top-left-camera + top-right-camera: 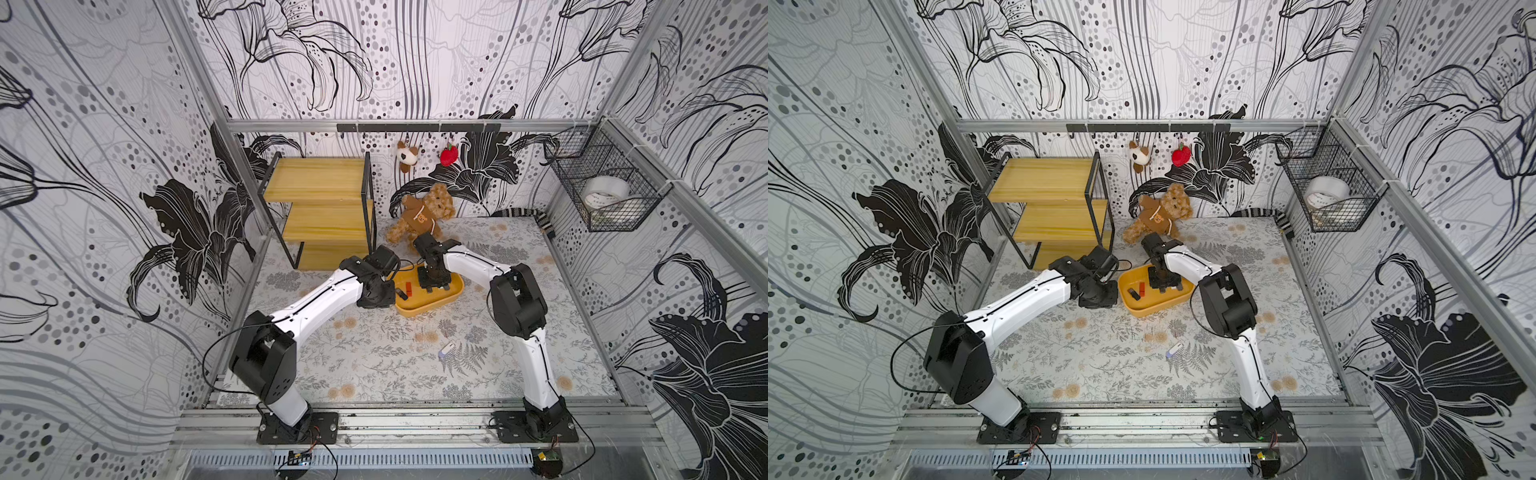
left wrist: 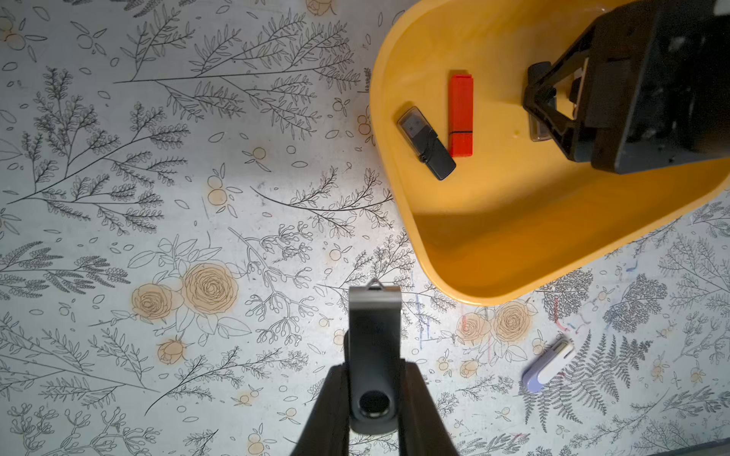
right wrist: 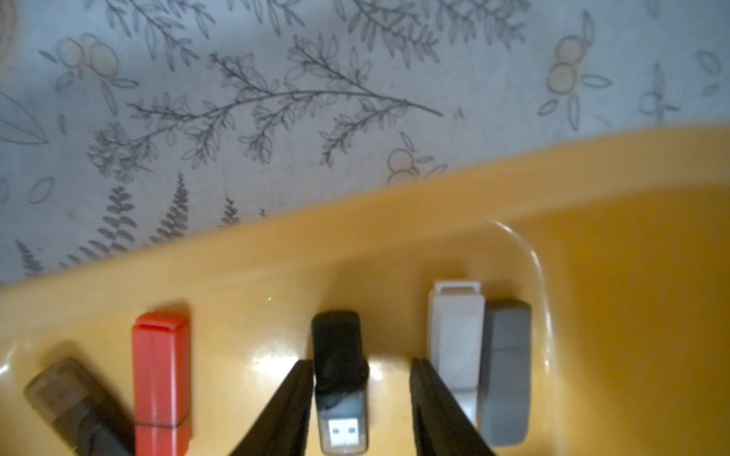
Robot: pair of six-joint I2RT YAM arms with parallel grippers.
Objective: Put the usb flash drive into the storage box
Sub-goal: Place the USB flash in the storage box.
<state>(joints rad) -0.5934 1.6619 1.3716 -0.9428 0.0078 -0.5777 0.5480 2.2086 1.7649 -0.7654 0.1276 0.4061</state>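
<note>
Black-and-white lily-patterned walls [image 1: 104,166] enclose a pale floral-print table mat [image 1: 374,365]; a yellow wooden 3-shelf rack [image 1: 320,183] with black metal frame stands back-left.

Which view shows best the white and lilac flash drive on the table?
The left wrist view: there the white and lilac flash drive is large, its two colours plain. In both top views the drive is only a small pale spot. The right wrist view does not show it.

Right end effector [image 3: 361,367] is down in the storage box [image 2: 513,229], hogging one end. A red drive [image 2: 461,116] and a black drive [image 2: 426,143] lie alongside. The near end looks bare, I think. Left end effector [image 2: 374,367], clamping a grey drive [image 2: 373,335], hangs outside the rim. Open surface [image 2: 197,177] around, bar one pale drive [image 2: 548,365].
</note>
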